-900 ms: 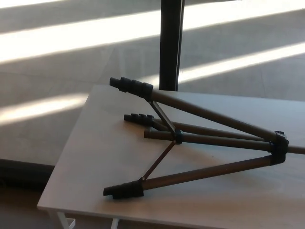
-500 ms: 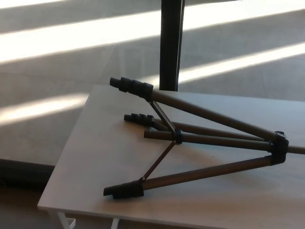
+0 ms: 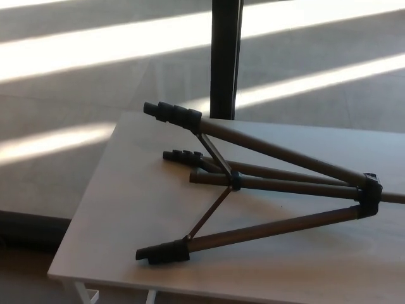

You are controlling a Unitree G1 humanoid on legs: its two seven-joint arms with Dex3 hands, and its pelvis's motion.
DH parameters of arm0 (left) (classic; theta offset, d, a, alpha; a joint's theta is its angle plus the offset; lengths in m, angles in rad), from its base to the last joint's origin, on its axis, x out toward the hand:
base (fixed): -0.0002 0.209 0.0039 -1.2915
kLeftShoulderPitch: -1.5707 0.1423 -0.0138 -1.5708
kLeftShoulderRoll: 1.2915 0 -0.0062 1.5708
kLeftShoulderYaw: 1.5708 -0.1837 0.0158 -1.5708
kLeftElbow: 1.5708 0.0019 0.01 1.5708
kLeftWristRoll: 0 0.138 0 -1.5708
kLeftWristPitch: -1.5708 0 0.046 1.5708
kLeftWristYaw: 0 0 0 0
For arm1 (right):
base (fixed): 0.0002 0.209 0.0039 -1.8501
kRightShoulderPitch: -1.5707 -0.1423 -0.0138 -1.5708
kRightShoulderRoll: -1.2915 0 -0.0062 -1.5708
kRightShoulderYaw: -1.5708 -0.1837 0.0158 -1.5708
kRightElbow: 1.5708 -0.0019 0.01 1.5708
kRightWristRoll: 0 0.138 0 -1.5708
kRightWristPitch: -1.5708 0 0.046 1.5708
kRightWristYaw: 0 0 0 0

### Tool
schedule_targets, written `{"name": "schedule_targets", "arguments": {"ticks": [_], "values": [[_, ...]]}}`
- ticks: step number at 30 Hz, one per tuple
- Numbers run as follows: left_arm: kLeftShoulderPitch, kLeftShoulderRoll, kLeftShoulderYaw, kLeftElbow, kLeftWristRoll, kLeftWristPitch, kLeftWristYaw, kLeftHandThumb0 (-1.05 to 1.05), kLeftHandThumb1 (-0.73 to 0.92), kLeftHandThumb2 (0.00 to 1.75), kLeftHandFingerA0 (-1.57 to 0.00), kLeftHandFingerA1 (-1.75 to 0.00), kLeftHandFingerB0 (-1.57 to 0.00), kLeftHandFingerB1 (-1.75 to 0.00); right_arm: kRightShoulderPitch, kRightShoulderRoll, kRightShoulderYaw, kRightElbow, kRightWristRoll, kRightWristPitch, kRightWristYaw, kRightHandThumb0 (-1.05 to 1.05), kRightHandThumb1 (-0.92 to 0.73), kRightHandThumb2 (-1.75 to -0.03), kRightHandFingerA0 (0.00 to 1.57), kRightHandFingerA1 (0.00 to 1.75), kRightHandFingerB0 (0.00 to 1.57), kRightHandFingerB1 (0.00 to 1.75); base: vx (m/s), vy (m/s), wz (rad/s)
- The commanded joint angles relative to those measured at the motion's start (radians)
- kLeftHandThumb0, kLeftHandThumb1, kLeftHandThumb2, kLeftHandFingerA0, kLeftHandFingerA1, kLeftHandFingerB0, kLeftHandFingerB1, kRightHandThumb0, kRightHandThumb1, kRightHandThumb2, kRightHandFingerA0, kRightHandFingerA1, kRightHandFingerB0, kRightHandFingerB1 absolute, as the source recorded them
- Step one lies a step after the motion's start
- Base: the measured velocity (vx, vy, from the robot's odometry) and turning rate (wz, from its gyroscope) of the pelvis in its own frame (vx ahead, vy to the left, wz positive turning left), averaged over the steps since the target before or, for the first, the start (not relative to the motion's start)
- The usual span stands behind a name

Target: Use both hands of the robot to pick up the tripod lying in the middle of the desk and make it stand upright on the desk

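The tripod (image 3: 266, 183) lies on its side on the pale desk (image 3: 126, 209), its three dark legs spread toward the left. One black foot (image 3: 172, 113) points to the far left, another foot (image 3: 162, 253) lies near the front edge, and a third foot (image 3: 180, 156) rests between them. The legs meet at a black collar (image 3: 369, 193) at the right, where the centre column runs out of the picture. Thin braces join the legs at a hub (image 3: 235, 182). Neither of my hands shows.
A dark vertical post (image 3: 225, 57) stands just behind the desk's far edge. The desk's left corner and front edge (image 3: 63, 269) lie close to the tripod's near foot. Sunlit stripes cross the floor beyond.
The whole picture has shifted very slightly to the left, so the camera moved. The tripod lies as before.
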Motion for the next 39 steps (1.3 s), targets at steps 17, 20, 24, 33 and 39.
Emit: {"name": "schedule_targets", "arguments": {"ticks": [17,20,24,33,39], "values": [[-0.531,0.160,-0.185,-0.938,-0.240,0.343,0.053,-0.63,0.84,0.65,-0.72,-0.68,-0.57,-0.52,-0.099,-0.108,0.153,-0.745,0.622,0.209,0.079,-0.76,-0.66,-0.60,0.81,0.70,0.72,0.53,0.00,0.000,0.00],[-0.652,0.176,-0.250,-0.935,-0.227,0.403,0.037,-0.60,0.86,0.66,-0.71,-0.72,-0.56,-0.55,-0.135,-0.092,0.203,-0.740,0.627,0.212,0.099,-0.71,-0.68,-0.60,0.78,0.73,0.68,0.54,0.00,0.000,0.00],[-0.746,0.170,-0.307,-0.886,-0.204,0.412,-0.005,-0.58,0.84,0.65,-0.71,-0.69,-0.55,-0.54,-0.169,-0.076,0.247,-0.704,0.583,0.218,0.111,-0.70,-0.69,-0.61,0.80,0.69,0.69,0.52,0.00,0.000,0.00],[-0.961,0.127,-0.516,-0.826,-0.104,0.504,-0.025,-0.60,0.80,0.64,-0.73,-0.64,-0.62,-0.52,-0.212,0.007,0.396,-0.647,0.468,0.281,-0.049,-0.71,-0.74,-0.62,0.77,0.75,0.59,0.52,0.00,0.000,0.00],[-1.130,0.081,-0.674,-0.743,-0.020,0.512,-0.051,-0.61,0.76,0.63,-0.69,-0.68,-0.55,-0.55,-0.207,0.077,0.493,-0.626,0.398,0.314,-0.150,-0.71,-0.74,-0.63,0.69,0.76,0.59,0.51,0.00,0.000,0.00]]}}
